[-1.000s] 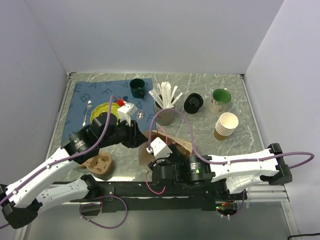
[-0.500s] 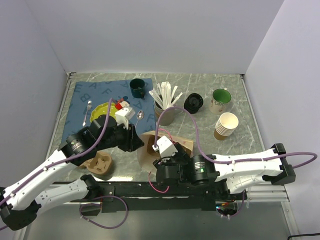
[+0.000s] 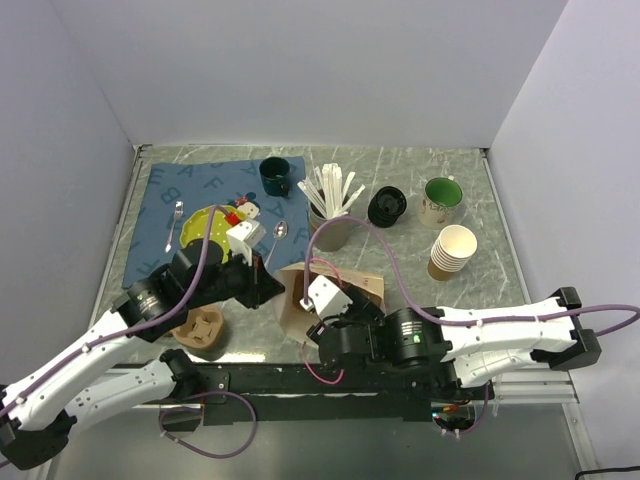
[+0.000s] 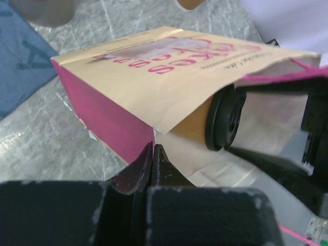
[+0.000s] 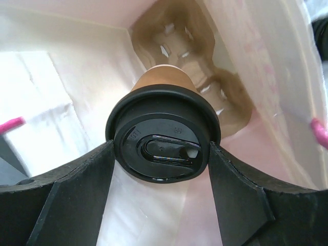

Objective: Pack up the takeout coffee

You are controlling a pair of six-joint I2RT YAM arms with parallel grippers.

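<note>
Over the last second the right gripper (image 5: 160, 149), clamped on the lid of the takeout coffee (image 5: 163, 134), has pushed the cup into the mouth of the paper bag (image 4: 154, 77). Meanwhile the left gripper (image 4: 153, 152), pinched shut on the bag's left lip, has drawn toward the near table edge, so packing looks nearly done. The cup now faces the cardboard cup carrier (image 5: 205, 95) deep inside, and with paper walls close on both sides only a straight push seems safe
</note>
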